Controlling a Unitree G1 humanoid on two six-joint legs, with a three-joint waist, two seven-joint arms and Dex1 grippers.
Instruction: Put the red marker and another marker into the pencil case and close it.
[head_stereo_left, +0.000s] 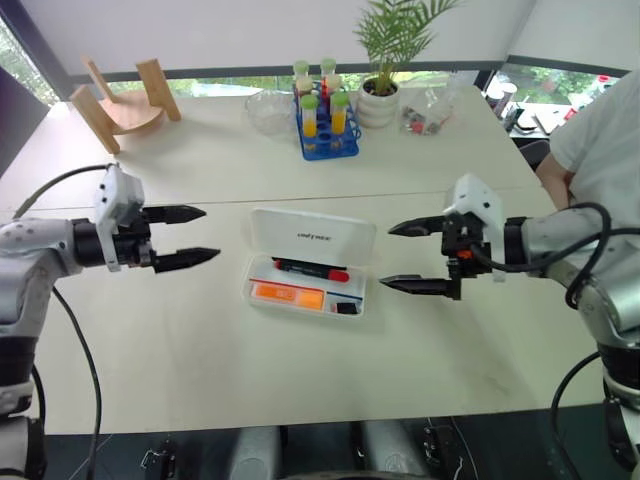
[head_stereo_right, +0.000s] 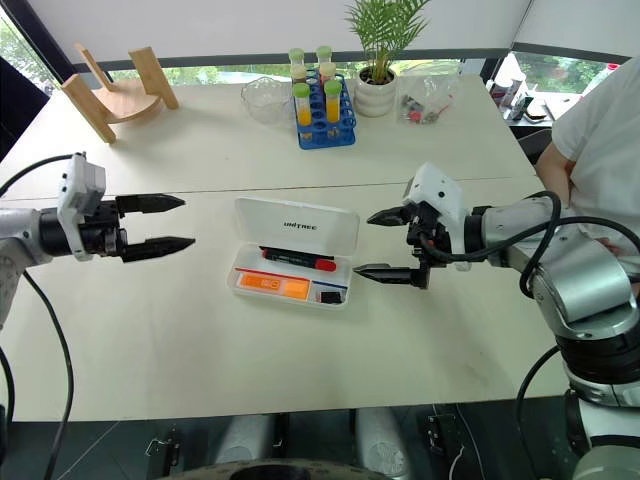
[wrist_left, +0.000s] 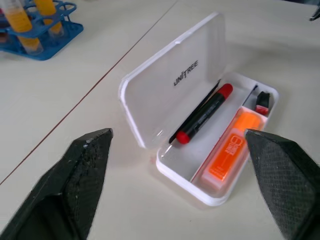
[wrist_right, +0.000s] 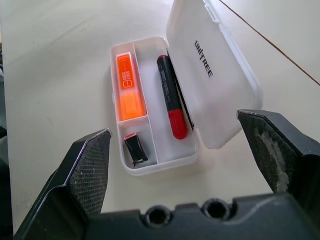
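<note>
From the left eye view, the pencil case lies open in the middle of the pale worktop, its lid tipped back and away from the robot. The red marker lies in the long rear compartment of the tray, and the orange highlighter lies in the front compartment, with a small black object just beside it at the tray's right end. The left gripper hangs left of the case and the right gripper right of it, both apart from the case, each with its fingers spread wide and holding nothing. At the far edge stand a blue rack of tubes, a glass bowl, a potted plant and a wooden stand. A person in a white shirt sits at the right.

The right eye view shows the same layout.

In the left wrist view, the open case sits between that gripper's two wide-set fingers, marker and highlighter both inside.

In the right wrist view, the case lies beyond the wide-open fingers, the lid standing up with its logo visible.
</note>
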